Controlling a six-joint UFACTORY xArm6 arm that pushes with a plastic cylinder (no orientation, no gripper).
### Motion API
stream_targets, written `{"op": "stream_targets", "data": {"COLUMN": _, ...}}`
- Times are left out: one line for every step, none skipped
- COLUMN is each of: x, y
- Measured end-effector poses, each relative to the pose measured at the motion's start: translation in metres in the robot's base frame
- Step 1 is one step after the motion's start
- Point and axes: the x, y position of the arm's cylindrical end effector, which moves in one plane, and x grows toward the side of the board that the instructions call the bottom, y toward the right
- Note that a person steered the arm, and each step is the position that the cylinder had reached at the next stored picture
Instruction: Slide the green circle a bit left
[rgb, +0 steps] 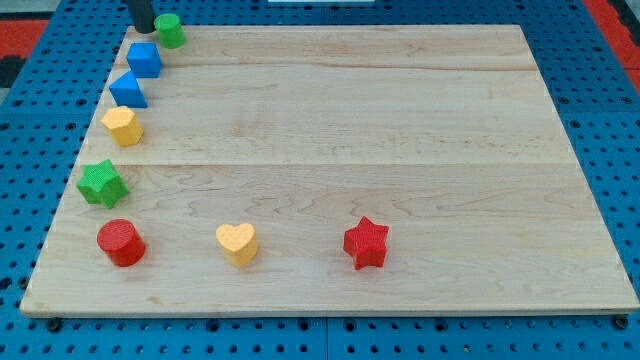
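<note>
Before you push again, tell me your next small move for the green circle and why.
Probably I should first bring my tip around to the view's right of the green circle. Right now the tip sits at the circle's left, close against it at the board's top-left corner, so pushing from here would send it right, not left. The blue cube lies just below.

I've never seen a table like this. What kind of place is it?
Probably a robot lab's test bench. A wooden board lies on a blue panel full of holes, small coloured blocks like the green circle sit on it, and my tip is beside that circle.
</note>
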Motion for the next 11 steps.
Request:
{"op": "stream_targets", "data": {"x": 0.000, "y": -0.037}}
{"op": "stream_targets", "data": {"x": 0.001, "y": -0.046}}
{"op": "stream_targets", "data": {"x": 0.012, "y": -0.022}}
{"op": "stream_targets", "data": {"x": 0.039, "y": 0.038}}
{"op": "stream_targets", "data": {"x": 0.041, "y": 0.070}}
{"op": "stream_targets", "data": {"x": 0.041, "y": 0.081}}
{"op": "stream_targets", "data": {"x": 0.041, "y": 0.081}}
{"op": "stream_targets", "data": {"x": 0.041, "y": 0.081}}
{"op": "stream_targets", "data": {"x": 0.053, "y": 0.083}}
{"op": "stream_targets", "data": {"x": 0.054, "y": 0.100}}
{"op": "stream_targets", "data": {"x": 0.026, "y": 0.132}}
